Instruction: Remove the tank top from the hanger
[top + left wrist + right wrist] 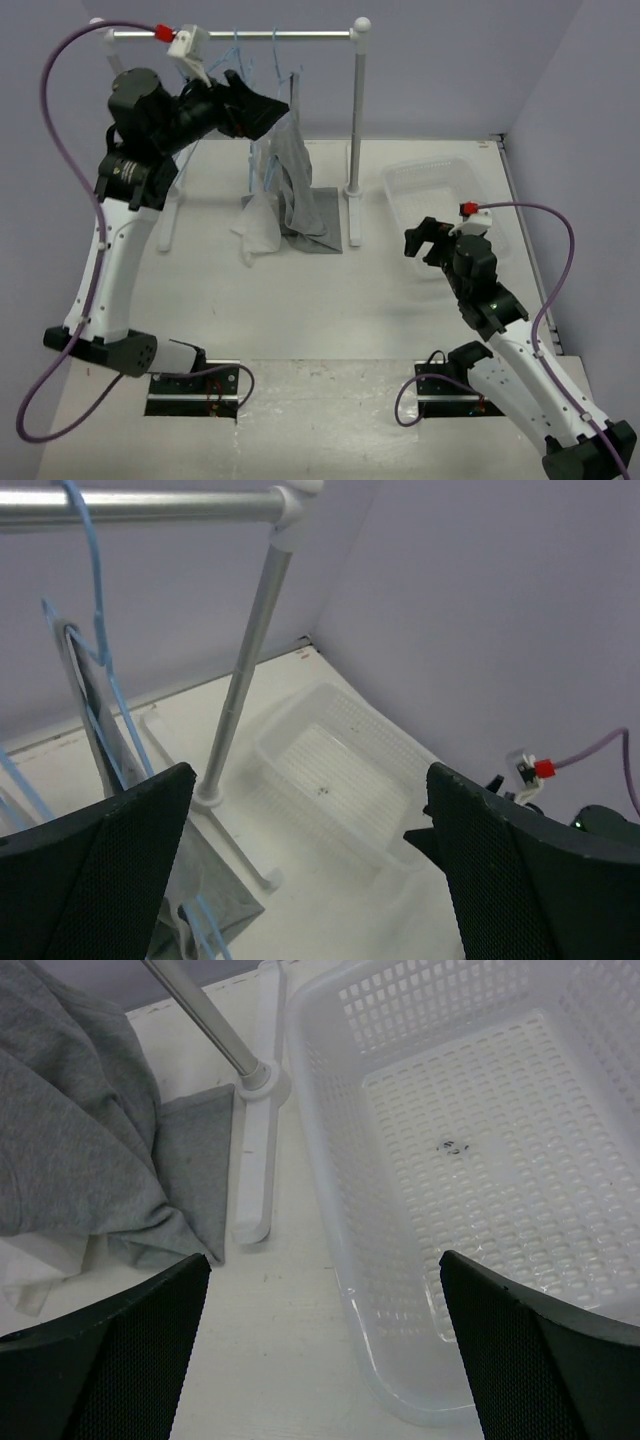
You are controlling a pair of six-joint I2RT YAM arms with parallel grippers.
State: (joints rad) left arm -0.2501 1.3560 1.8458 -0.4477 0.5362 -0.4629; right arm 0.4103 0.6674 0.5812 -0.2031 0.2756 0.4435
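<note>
The grey tank top (301, 185) hangs from a light-blue hanger (296, 88) on the rack rail (300, 35); its hem rests on the table. My left gripper (266, 106) is open and empty, raised beside the tank top's upper left, close to the hangers. In the left wrist view the hanger (97, 630) and the tank top strap (88, 690) lie left of the open left gripper (310, 775). My right gripper (425, 238) is open and empty, low over the table to the right. Its wrist view shows the right gripper (325, 1258) open, with the tank top (80, 1150) at upper left.
A white garment (258, 225) hangs left of the tank top on another blue hanger. The rack's right post (356, 120) and foot (255, 1160) stand between the clothes and a clear plastic basket (400, 185), which also shows in both wrist views (270, 735) (330, 1150).
</note>
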